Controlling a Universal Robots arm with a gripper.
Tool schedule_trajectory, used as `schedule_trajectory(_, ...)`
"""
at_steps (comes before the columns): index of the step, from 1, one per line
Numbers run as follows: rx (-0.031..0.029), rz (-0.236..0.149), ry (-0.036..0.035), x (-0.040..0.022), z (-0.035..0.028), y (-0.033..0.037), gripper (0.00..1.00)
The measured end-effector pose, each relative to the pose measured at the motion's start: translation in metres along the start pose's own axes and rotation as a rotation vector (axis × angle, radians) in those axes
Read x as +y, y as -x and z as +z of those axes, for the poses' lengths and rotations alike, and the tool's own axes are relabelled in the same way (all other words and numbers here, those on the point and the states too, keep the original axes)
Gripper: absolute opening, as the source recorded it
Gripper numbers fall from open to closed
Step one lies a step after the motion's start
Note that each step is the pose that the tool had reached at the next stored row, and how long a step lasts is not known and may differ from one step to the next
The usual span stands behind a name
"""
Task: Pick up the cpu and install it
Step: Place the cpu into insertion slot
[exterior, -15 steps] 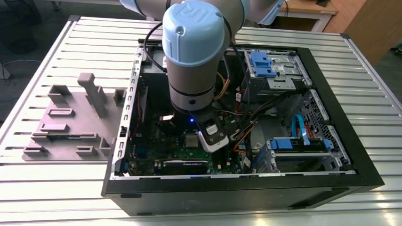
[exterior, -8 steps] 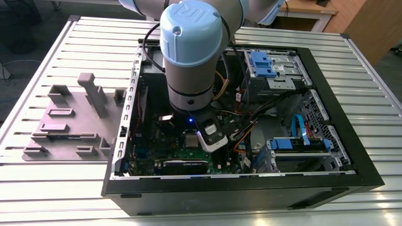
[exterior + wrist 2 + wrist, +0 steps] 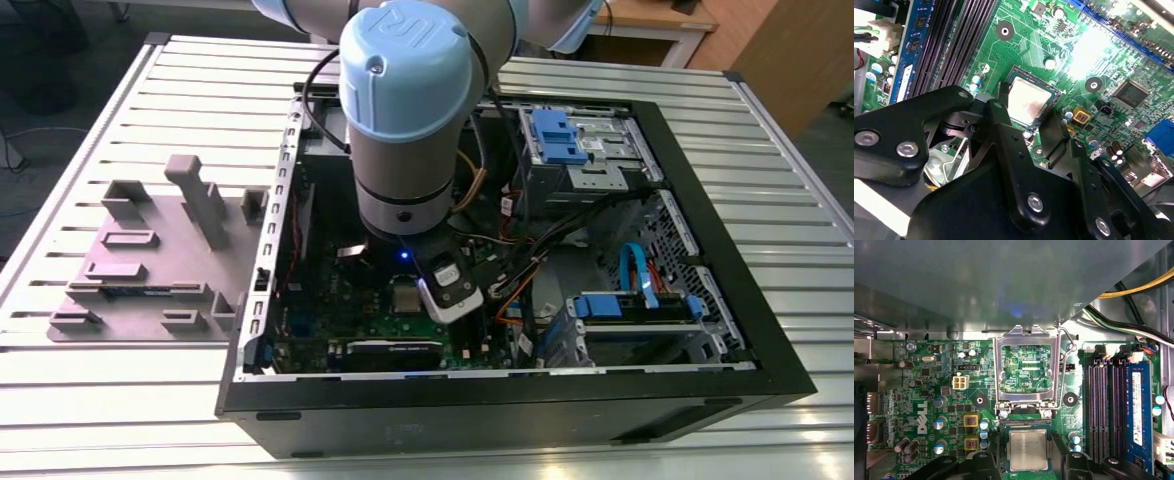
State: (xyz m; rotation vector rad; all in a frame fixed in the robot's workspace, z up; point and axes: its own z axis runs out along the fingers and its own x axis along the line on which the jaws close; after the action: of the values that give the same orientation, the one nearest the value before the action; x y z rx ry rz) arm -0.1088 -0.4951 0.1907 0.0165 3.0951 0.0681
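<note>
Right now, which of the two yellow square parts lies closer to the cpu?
The yellow part beside the cpu; the second yellow part sits farther, toward the white connector.

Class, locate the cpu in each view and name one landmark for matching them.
Exterior view: cpu, probably the small pale square below the arm's wrist.
Second wrist view: cpu in its socket, between the black fingers.
First wrist view: cpu next to the raised metal plate.
Shared landmark in both wrist views: memory slots.
</note>
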Motion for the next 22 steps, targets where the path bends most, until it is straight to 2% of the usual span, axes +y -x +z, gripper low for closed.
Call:
schedule_trajectory(5,-0.0002,0.0,0.0,0.0,0.0,0.0001,0.49)
schedule_trajectory(6,0.0,0.0,-0.0001,0.0,0.0,0.0,0.44)
schedule_trajectory(22,0.0,0.0,0.0,0.0,0.0,-0.0004,0.44)
